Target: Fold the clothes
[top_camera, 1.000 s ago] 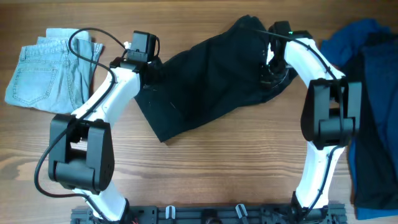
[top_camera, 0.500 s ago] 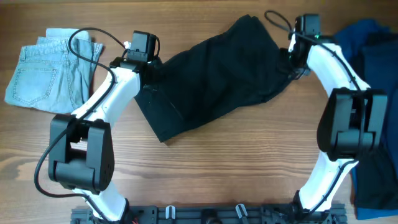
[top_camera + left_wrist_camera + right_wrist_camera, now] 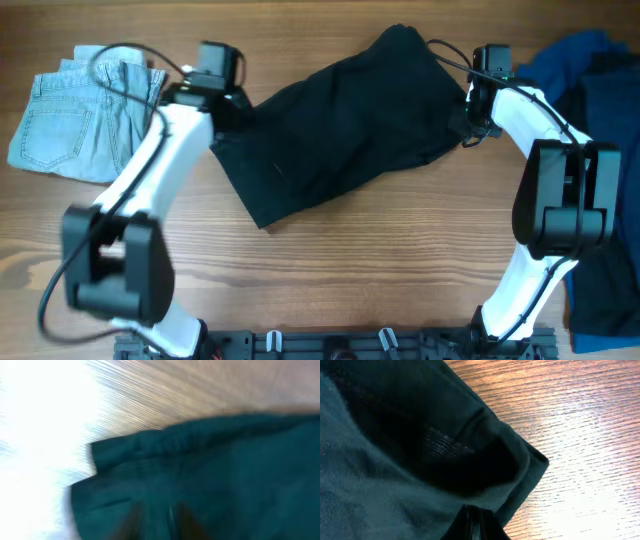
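Ideally the right claw [image 3: 474,527], pinching the right edge of the black shorts [image 3: 340,125], draws them taut and flat; whether the left claw [image 3: 226,100] grips is too blurred to tell.

Wooden table [image 3: 350,270] noted, grain run left to right, glare recorded at wrist views. Black mounting rail [image 3: 330,347] fixed along near edge.

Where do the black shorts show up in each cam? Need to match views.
Overhead: black shorts mid-table, lying diagonally.
Left wrist: black shorts fill the lower right, blurred.
Right wrist: black shorts fill left and centre, corner pointing right.
Shared landmark: wood-grain table, at top in left wrist, at right in right wrist.
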Tool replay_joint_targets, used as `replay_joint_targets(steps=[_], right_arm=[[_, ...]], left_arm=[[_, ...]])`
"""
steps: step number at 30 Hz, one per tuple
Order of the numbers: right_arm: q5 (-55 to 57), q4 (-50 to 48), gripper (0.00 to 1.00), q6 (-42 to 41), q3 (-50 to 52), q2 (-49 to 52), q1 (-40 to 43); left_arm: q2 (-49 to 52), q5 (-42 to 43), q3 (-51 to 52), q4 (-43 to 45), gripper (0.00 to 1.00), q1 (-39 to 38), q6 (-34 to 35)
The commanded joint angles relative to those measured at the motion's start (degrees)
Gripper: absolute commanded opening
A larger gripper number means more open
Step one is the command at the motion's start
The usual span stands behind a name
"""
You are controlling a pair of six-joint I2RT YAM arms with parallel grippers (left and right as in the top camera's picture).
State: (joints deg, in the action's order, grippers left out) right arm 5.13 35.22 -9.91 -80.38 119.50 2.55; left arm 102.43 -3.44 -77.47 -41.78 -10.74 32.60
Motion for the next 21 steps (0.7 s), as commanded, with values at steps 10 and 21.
replay_joint_targets(steps=[10, 21], right_arm=[[-2.2, 0.5, 0.59, 0.8, 2.3, 2.0, 1.2], [-15.1, 1.5, 0.63, 4.5, -1.2, -3.3, 1.2]], left_arm=[[-3.1, 14.3, 8.8, -8.5, 0.65, 8.2, 6.7], [3.8, 14.3, 12.8, 0.1, 0.73, 5.4, 6.9]])
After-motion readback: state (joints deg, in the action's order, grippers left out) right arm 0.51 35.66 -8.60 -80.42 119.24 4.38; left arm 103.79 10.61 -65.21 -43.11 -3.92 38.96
